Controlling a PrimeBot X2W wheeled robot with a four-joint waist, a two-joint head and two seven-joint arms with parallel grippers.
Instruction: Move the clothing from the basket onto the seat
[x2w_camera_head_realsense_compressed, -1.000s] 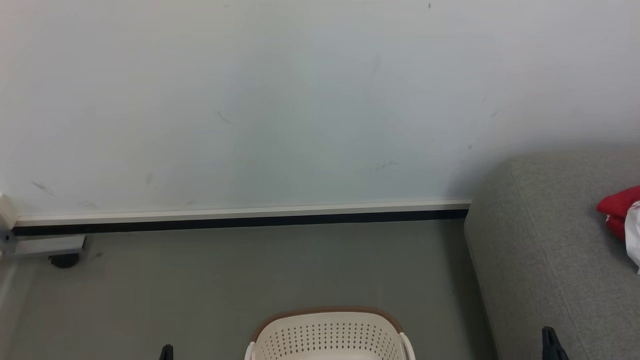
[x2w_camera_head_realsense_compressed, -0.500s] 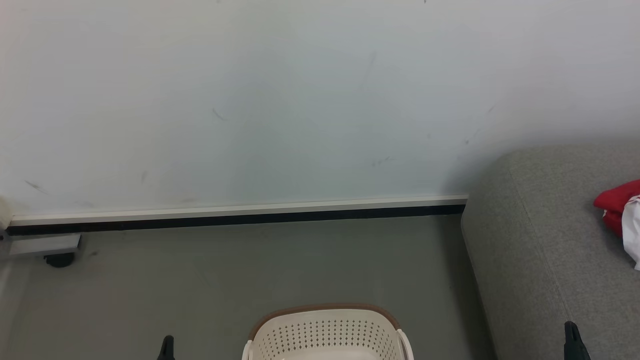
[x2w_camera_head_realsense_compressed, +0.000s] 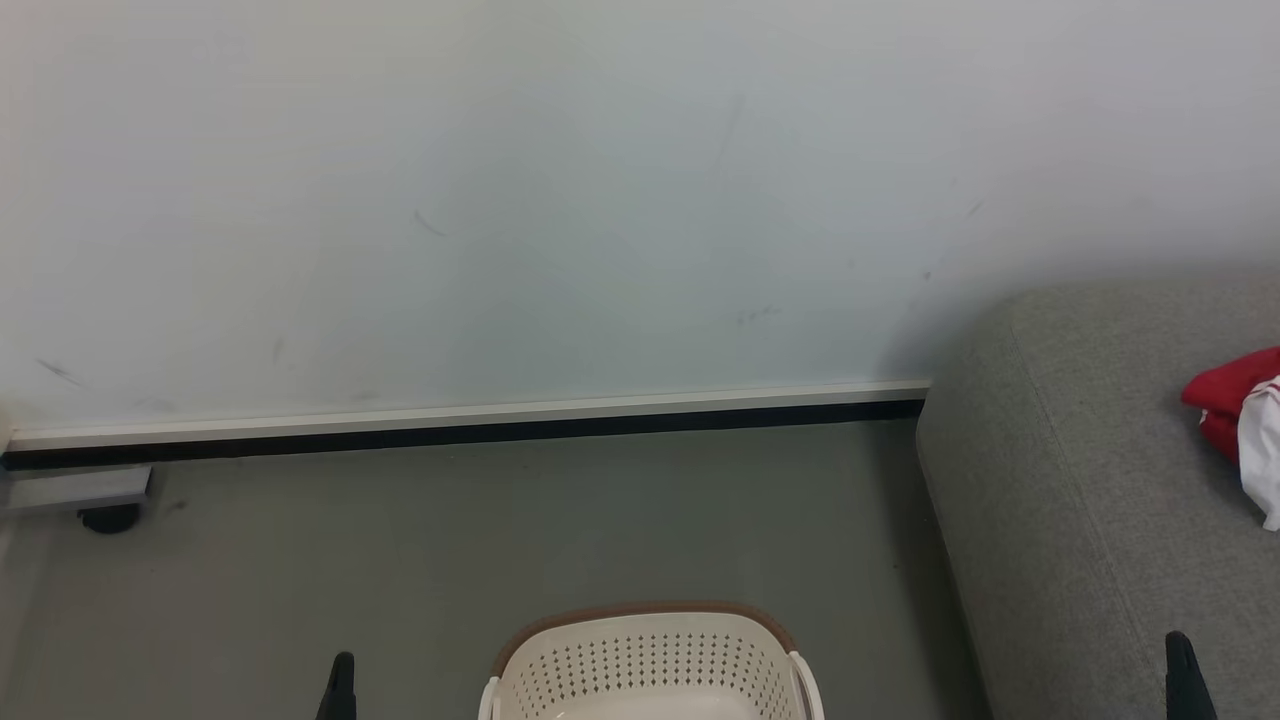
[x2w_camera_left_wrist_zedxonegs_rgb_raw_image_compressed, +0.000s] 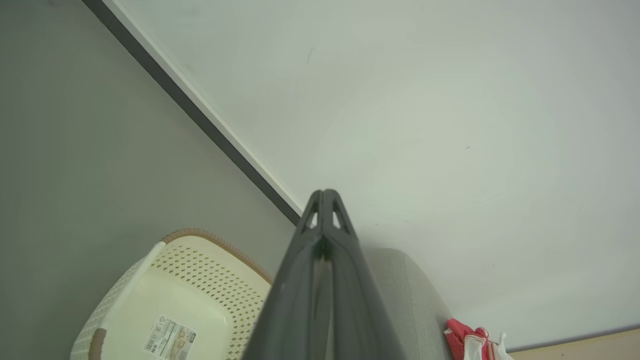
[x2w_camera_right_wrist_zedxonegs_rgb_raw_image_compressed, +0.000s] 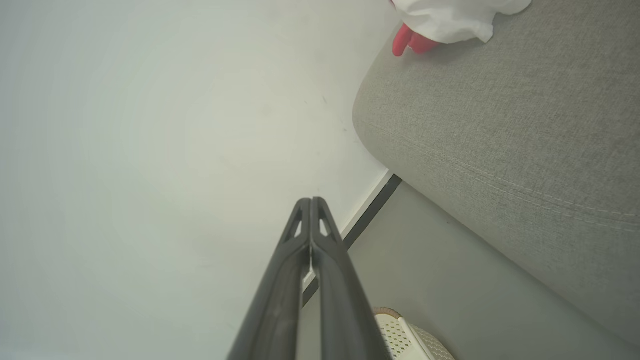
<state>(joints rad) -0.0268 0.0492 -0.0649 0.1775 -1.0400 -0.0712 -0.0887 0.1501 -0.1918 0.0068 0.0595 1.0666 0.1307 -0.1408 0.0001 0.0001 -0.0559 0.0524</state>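
Observation:
The red and white clothing (x2w_camera_head_realsense_compressed: 1240, 420) lies on the grey seat (x2w_camera_head_realsense_compressed: 1090, 500) at the right edge of the head view, and it shows again in the left wrist view (x2w_camera_left_wrist_zedxonegs_rgb_raw_image_compressed: 470, 342) and the right wrist view (x2w_camera_right_wrist_zedxonegs_rgb_raw_image_compressed: 450, 20). The cream basket (x2w_camera_head_realsense_compressed: 650, 665) with its brown rim stands on the floor at bottom centre; its inside (x2w_camera_left_wrist_zedxonegs_rgb_raw_image_compressed: 165, 310) holds just a label sticker. My left gripper (x2w_camera_head_realsense_compressed: 342, 685) is shut, left of the basket, its fingers (x2w_camera_left_wrist_zedxonegs_rgb_raw_image_compressed: 325, 200) pressed together. My right gripper (x2w_camera_head_realsense_compressed: 1183, 675) is shut too, over the seat's front, tips (x2w_camera_right_wrist_zedxonegs_rgb_raw_image_compressed: 311, 205) touching.
A pale wall with a white and black skirting board (x2w_camera_head_realsense_compressed: 470, 425) runs behind the grey floor (x2w_camera_head_realsense_compressed: 450, 560). A grey bar on a black caster (x2w_camera_head_realsense_compressed: 95, 500) sits at the far left by the wall. The seat's rounded corner (x2w_camera_right_wrist_zedxonegs_rgb_raw_image_compressed: 380, 110) nearly meets the wall.
Both fingertips have risen a little into the head view, and the right one has shifted to the right. The whole picture slid slightly up and left, a camera move.

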